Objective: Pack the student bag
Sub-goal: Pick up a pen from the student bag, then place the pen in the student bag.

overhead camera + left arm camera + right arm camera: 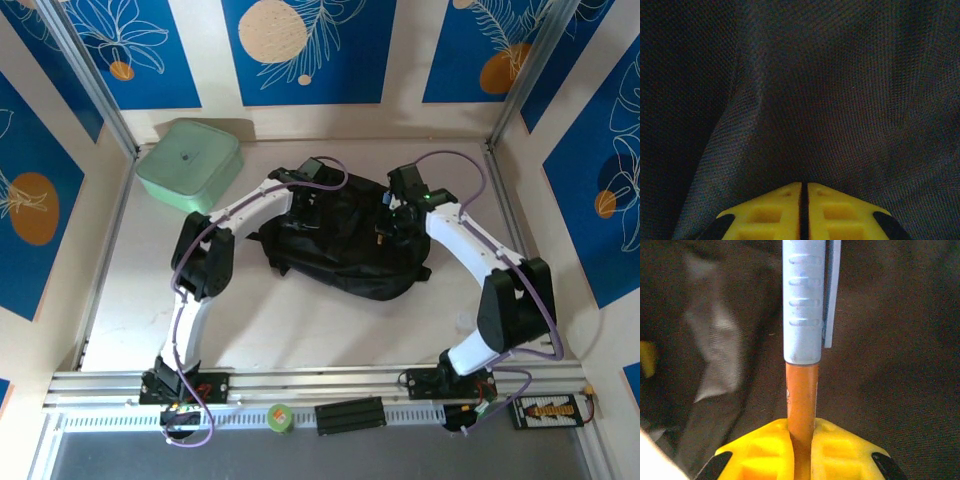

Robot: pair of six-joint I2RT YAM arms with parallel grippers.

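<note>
Top view, bottom edge: a green tape roll (281,418) and a black block (350,414) sit on the rail between the two arm bases. Above them is bare pale bench (300,330).

Centre of frame: the student bag (340,250) lies flat on the bench, with an arm reaching in over it from each side. The bag is black, soft, slumped and heavily creased. Its outline is rounded, and a small strap end pokes out at lower right. The folds catch a little light; zip detail is too dark to make out.

The left gripper (303,205) is at the bag's upper left edge. The right gripper (388,222) is over its upper right part.

Left wrist view, bottom centre: the yellow jaws are clenched, with only a thin dark seam between them. Fine-woven dark bag fabric rises beyond the tips. Its creases fan out from the seam, so a fold of cloth is pinched there.

Right wrist view, bottom centre: the yellow jaws are grasping a pen (802,390) by its orange barrel. The pen's light blue clipped cap points to the top of the frame. Dark bag fabric lies beyond it, with a grey woven strip (715,355) at left.

Top view, upper left: a mint-green square lidded box (190,165) stands on the bench, apart from the bag.
</note>
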